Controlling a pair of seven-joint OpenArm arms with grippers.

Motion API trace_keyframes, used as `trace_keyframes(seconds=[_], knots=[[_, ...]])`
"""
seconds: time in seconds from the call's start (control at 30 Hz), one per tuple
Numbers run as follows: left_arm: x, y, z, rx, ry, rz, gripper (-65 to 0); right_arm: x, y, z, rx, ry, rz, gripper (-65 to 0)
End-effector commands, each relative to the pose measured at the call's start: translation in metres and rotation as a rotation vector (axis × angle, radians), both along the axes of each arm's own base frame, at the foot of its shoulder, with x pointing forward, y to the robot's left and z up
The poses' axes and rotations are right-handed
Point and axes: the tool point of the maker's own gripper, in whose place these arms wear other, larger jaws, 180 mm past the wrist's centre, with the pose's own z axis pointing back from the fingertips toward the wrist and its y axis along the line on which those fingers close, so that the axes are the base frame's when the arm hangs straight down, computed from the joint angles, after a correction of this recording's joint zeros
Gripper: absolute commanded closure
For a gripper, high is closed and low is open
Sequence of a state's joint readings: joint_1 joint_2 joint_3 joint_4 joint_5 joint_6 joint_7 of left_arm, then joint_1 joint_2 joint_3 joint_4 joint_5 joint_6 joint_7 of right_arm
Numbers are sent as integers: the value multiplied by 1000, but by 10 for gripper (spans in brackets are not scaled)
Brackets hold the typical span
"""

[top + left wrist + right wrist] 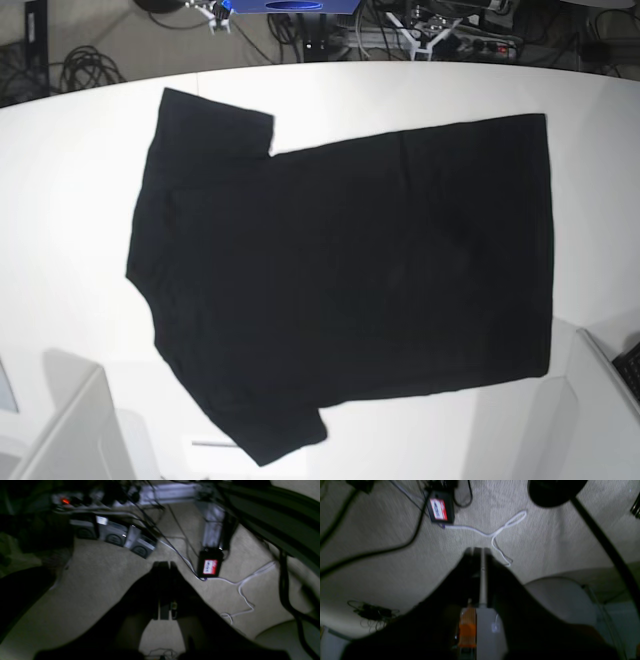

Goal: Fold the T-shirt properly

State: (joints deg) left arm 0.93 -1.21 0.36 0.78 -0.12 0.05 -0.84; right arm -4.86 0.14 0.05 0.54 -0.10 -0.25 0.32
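The T-shirt (350, 270) lies flat on the white table (80, 180) in the base view, plain black side up. Its sleeves point to the far left and the near left, and its hem is at the right. No print or neck label shows. My left gripper (163, 565) is shut and empty, and hangs over carpet floor. My right gripper (480, 551) is slightly open and empty over the floor. Neither wrist view shows the shirt. Only my left gripper shows in the base view.
Pale arm parts stand at the table's near left (70, 430) and near right (600, 400). On the floor lie a black box with a red-white label (210, 565), a white cable (500, 532), a power strip (82, 502) and dark cables. A grey seat (560, 600) is nearby.
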Motion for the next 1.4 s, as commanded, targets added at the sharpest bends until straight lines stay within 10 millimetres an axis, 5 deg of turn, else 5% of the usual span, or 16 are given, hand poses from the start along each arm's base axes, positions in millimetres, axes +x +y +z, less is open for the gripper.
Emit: trace_keyframes(seconds=[0.0,0.1,0.17,0.23,0.33,0.5,0.67,0.73,0.83,0.93,1.17,1.37], knots=[[-9,5,1,12,19,-8,0,-5,-3,1,-8,10,-5,-155],[1,5,1,12,-26,5,-2,-4,0,0,-3,9,-2,-372],[4,4,2,9,-46,-6,-3,-3,0,0,-2,6,2,-405],[0,5,2,11,-48,1,-5,-4,-2,1,-5,9,3,-309],[-3,3,2,8,-40,3,-5,-3,-3,0,-7,6,3,0],[-2,3,2,8,-40,5,-21,-4,-3,1,-7,9,-2,0],[-8,4,2,10,-31,4,-285,-4,-4,1,-8,6,5,0],[-8,4,2,10,-31,4,-334,-4,-5,0,-10,4,5,0],[-8,4,2,10,-31,4,-234,-9,-6,1,-9,15,8,0],[-8,4,2,9,-30,-3,0,-9,-6,1,-9,15,9,0],[-4,4,2,8,-45,-18,0,17,-5,-1,-9,-83,5,0],[-33,14,7,21,-31,-17,0,1,-20,2,-38,-81,-44,0]])
